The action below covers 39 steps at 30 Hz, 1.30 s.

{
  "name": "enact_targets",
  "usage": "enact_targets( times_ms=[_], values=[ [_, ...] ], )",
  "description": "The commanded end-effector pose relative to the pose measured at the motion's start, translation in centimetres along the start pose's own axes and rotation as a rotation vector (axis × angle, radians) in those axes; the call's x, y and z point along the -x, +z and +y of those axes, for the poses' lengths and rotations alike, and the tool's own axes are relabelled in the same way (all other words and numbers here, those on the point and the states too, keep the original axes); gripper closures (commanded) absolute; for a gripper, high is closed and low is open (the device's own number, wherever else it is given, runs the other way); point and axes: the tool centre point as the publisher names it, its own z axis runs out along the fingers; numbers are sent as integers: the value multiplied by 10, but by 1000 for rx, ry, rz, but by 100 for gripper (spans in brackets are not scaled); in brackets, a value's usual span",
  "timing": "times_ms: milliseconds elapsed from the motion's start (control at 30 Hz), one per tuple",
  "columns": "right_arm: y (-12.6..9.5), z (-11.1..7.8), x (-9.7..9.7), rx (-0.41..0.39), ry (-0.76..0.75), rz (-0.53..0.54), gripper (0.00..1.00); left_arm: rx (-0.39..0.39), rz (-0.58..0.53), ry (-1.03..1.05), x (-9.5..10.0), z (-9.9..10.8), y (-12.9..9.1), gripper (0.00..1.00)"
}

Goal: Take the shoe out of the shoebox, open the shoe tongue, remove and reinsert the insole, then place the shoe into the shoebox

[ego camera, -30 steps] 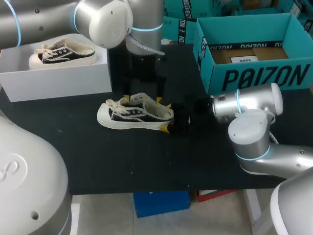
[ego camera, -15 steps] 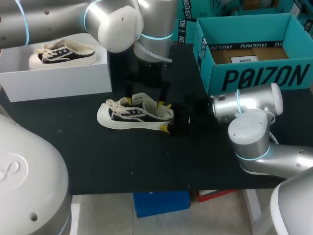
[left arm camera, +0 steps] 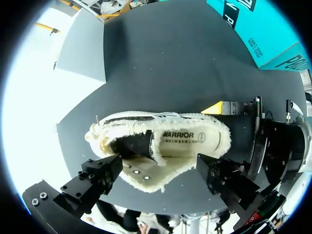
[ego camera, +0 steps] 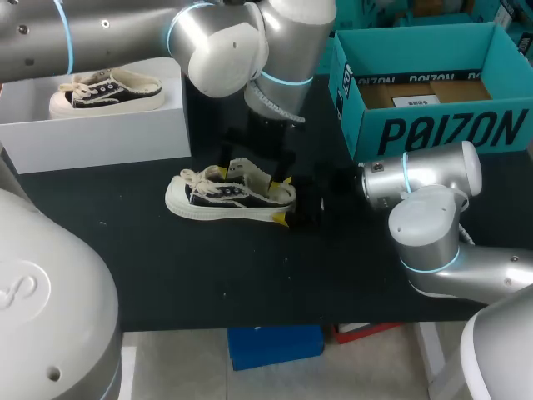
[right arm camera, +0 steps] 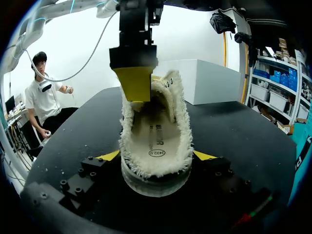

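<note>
Clamps the shoe at the heel with the right pincer, one yellow tip on each side of the sole. Stands it upright on the black table, near the white shoebox. Hangs the left pincer spread wide over the shoe's opening, one tip at its rim, insole showing inside.

Three cams, one shoe in all of them
Head cam sits high behind the robot, looking down over the whole black surface. Left wrist cam hangs close above the shoe, staring straight down into it — right wrist cam is low at the heel, close up, facing along it toward the toe.
</note>
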Motion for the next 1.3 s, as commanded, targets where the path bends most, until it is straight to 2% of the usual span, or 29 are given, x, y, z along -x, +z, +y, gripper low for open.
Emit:
enact_targets(
  times_ms=[33,267,500,600,667,700,967,1000,1033,1133,1300],
  values=[
    [2,0,1,-2,2,-1,100,0,-88,-7,-11,-3,5,0],
    [2,0,1,-2,2,-1,100,-7,-177,-3,-8,-5,14,0],
    [2,0,1,-2,2,-1,100,-16,-206,-7,-5,-9,18,0],
    [2,0,1,-2,2,-1,100,-18,-210,-10,-4,-10,19,6],
    [2,0,1,-2,2,-1,100,-19,-220,-9,-2,-9,20,21],
    [2,0,1,-2,2,-1,100,-20,-227,-10,-1,-9,22,23],
    [2,0,1,-2,2,-1,100,-20,-264,-26,6,-9,30,24],
    [2,0,1,-2,2,-1,100,-19,-265,-28,7,-9,30,27],
    [2,0,1,-2,2,-1,100,-19,-266,-29,8,-9,30,42],
    [2,0,1,-2,2,-1,100,-22,-265,-34,11,-9,30,100],
    [2,0,1,-2,2,-1,100,-28,-248,-33,13,-9,28,100]
  ],
)
